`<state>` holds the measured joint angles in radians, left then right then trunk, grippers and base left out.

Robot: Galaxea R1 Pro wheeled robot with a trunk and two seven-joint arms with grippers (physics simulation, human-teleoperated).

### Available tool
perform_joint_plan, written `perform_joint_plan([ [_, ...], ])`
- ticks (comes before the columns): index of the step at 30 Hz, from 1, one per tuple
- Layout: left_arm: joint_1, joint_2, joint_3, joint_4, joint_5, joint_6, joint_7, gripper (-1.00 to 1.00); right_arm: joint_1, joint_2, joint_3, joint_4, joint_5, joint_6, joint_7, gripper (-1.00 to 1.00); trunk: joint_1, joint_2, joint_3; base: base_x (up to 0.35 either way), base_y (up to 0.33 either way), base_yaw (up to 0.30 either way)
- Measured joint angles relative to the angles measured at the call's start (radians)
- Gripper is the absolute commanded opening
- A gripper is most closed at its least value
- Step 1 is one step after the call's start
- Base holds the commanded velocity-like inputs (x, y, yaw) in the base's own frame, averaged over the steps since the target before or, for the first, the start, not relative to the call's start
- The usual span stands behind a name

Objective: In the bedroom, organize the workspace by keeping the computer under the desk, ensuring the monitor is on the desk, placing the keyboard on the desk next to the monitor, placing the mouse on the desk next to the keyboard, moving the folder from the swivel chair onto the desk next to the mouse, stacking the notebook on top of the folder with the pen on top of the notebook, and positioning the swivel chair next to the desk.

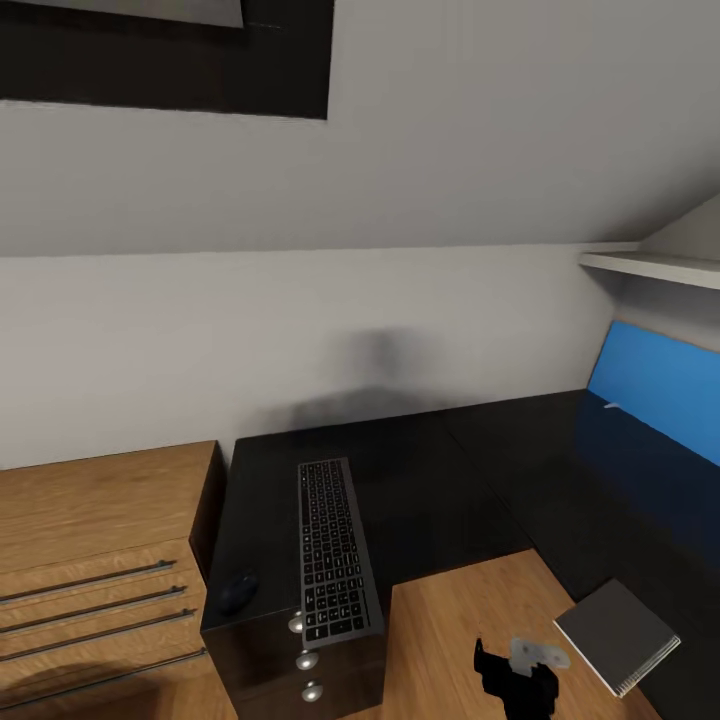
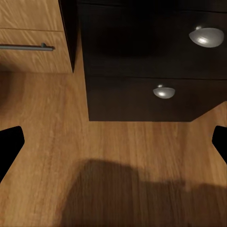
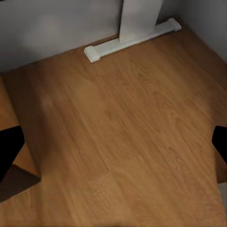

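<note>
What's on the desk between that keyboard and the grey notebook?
Nothing: in the head view only bare black desk top lies between the keyboard and the notebook.

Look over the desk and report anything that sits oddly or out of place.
The notebook juts past the desk's inner front edge, turned askew. The keyboard lies along the drawer end, its near end sticking out past the edge, with the mouse beside it.

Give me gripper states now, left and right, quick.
Left gripper: open, empty, over the wooden floor by the drawer unit.
Right gripper: open, empty, over bare floor.
</note>
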<state>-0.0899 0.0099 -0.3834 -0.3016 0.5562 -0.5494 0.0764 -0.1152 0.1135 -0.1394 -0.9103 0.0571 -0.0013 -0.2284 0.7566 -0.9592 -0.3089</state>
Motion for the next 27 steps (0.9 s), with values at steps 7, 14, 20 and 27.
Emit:
perform_joint_plan([
  [7,0.000,-0.001,-0.001,0.016,0.001,0.002,0.001,1.00,0.001,0.000,0.061,0.238,0.095,-0.273,-0.005,1.00,0.000,0.000,0.000,-0.003,0.160,0.000],
  [14,0.000,-0.002,-0.002,0.017,0.001,0.003,0.000,1.00,0.001,-0.002,0.064,0.253,0.098,-0.306,-0.006,1.00,0.000,0.000,0.000,-0.132,0.257,0.000],
  [20,0.000,-0.002,-0.003,0.017,-0.001,0.004,-0.001,1.00,0.001,-0.004,0.063,0.254,0.098,-0.336,-0.006,1.00,0.001,0.000,0.000,-0.291,0.026,0.000],
  [27,0.000,-0.003,-0.004,0.017,-0.002,0.005,-0.001,1.00,0.001,-0.004,0.061,0.278,0.097,-0.369,-0.007,1.00,0.001,0.000,0.000,-0.329,-0.123,-0.057],
])
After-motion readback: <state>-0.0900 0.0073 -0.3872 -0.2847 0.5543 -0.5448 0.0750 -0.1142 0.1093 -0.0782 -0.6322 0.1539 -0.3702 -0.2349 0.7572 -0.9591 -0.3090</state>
